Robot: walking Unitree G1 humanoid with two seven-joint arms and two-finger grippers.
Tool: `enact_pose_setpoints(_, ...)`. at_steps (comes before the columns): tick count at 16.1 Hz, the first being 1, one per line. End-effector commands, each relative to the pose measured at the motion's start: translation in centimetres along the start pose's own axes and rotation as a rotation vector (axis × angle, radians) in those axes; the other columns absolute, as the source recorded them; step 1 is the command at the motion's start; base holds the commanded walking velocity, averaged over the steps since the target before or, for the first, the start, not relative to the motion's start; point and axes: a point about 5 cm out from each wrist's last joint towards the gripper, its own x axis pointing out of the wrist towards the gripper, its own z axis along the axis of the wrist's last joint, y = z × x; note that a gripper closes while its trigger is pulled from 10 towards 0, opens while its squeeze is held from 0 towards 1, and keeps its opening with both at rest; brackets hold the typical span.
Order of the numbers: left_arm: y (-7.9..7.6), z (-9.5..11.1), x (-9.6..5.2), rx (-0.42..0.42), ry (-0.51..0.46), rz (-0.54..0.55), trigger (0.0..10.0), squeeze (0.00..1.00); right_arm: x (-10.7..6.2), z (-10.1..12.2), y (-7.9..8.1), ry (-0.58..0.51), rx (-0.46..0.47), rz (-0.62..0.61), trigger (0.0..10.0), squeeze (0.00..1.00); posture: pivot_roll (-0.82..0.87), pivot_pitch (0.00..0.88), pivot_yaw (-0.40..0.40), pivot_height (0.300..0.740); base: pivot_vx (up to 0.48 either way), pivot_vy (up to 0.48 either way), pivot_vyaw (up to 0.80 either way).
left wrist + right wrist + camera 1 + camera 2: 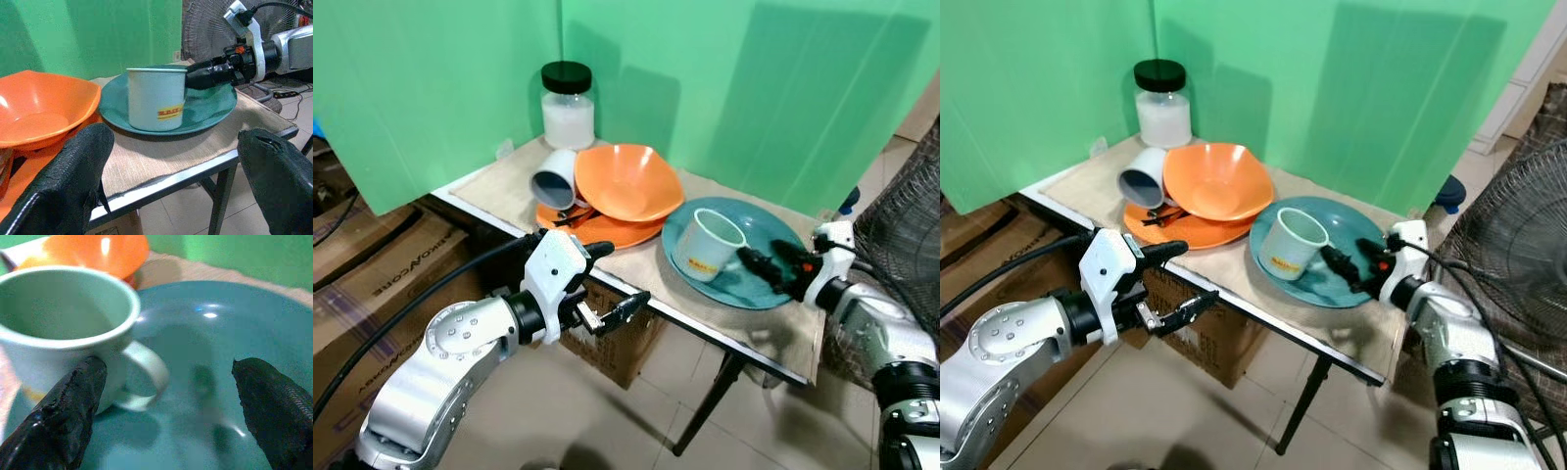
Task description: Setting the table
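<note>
A pale green mug (708, 243) with a yellow label stands upright on a teal plate (759, 289) on the small table (636, 269). My right gripper (766, 258) is open over the plate, its fingers (63, 411) pointing at the mug's handle (144, 377) from the right, not touching it. My left gripper (612, 279) is open at the table's front edge, in front of the orange dishes, empty. An orange bowl (626, 181) sits on an orange plate (607, 231), with a white cup (556, 178) lying tipped on its side beside it.
A jar with a black lid (568, 105) stands at the back corner against the green screen (724, 88). Dark utensils (570, 215) lie on the orange plate. A fan (906, 225) stands at the right, and cardboard boxes (382, 284) sit on the floor at the left.
</note>
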Motion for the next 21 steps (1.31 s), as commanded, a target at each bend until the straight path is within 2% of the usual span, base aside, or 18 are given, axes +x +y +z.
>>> enact_pose_setpoints(1,-0.3,0.1,0.1,-0.002,-0.002,-0.019,10.0,0.0,0.0,0.2,0.1,-0.008,-0.019,0.031,10.0,0.0,0.1,0.0,-0.078,0.74,0.0,0.0,0.0)
enact_pose_setpoints(6,-0.3,0.1,0.2,-0.001,-0.003,-0.02,10.0,0.0,0.0,-0.4,1.1,0.001,-0.027,0.162,10.0,0.0,0.1,0.0,-0.077,0.74,0.0,0.0,0.0)
enact_pose_setpoints(8,-0.3,0.1,0.1,-0.002,-0.002,-0.022,10.0,0.0,-0.9,-0.7,2.2,0.021,-0.03,0.311,10.0,0.0,0.1,0.0,-0.074,0.74,0.0,0.0,0.0)
enact_pose_setpoints(10,-0.3,0.2,0.2,-0.001,-0.004,-0.023,10.0,0.0,-1.5,-1.0,2.5,0.037,-0.028,0.363,10.0,0.0,0.1,0.0,-0.073,0.74,0.0,0.0,0.0)
enact_pose_setpoints(12,-0.2,0.2,0.3,0.001,-0.005,-0.022,10.0,0.0,-1.5,-0.9,2.4,0.024,-0.025,0.349,10.0,0.0,0.09,0.0,-0.072,0.74,0.0,0.0,0.0)
enact_pose_setpoints(16,-0.1,0.2,0.3,0.005,-0.005,-0.016,10.0,0.0,-0.3,-0.7,1.9,0.021,0.005,0.181,10.0,0.0,0.09,0.0,-0.071,0.74,0.0,0.0,0.0)
enact_pose_setpoints(19,-0.2,0.2,0.3,0.006,-0.004,-0.017,10.0,0.0,0.3,-1.4,2.2,0.032,0.043,0.154,10.0,0.0,0.1,0.0,-0.071,0.74,0.0,0.0,0.0)
enact_pose_setpoints(20,-0.2,0.2,0.3,0.006,-0.003,-0.018,10.0,0.0,0.3,-1.5,2.2,0.038,0.05,0.146,8.5,0.0,0.1,0.0,-0.071,0.74,0.0,0.0,0.0)
enact_pose_setpoints(21,-0.2,0.2,0.2,0.006,-0.002,-0.019,10.0,0.0,0.4,-1.7,2.3,0.041,0.056,0.142,1.8,0.0,0.1,0.0,-0.071,0.74,0.0,0.0,0.0)
